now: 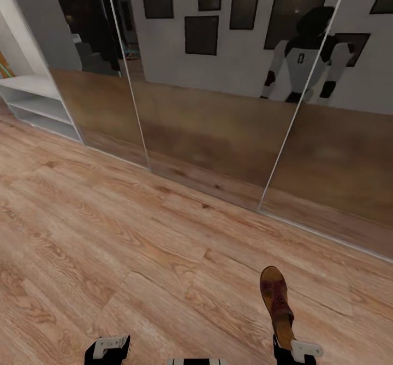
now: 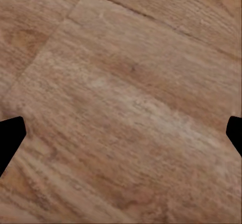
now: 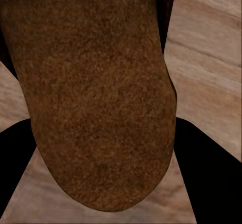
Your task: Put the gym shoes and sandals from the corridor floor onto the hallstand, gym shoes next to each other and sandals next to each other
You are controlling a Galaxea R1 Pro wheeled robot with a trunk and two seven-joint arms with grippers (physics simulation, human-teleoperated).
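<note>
One dark brown sandal (image 1: 277, 299) with a woven upper and tan insole sticks forward from my right gripper (image 1: 293, 348), which is shut on its heel end, low at the near right. In the right wrist view the sandal's tan insole (image 3: 96, 83) lies between the black fingers (image 3: 212, 173) of the right gripper (image 3: 106, 148). My left gripper (image 1: 107, 349) is at the near left, open and holding nothing; its wrist view has the fingertips (image 2: 10, 138) wide apart over the wood-plank corridor floor (image 2: 126, 93). The pale hallstand (image 1: 33, 89) stands at the far left. The gym shoes are out of view.
Mirrored sliding doors (image 1: 218, 124) run across the far side, reflecting the floor, dark picture frames and the robot (image 1: 305, 59). Light wood-plank floor (image 1: 136, 234) stretches between me and the doors and leftward to the shelf unit.
</note>
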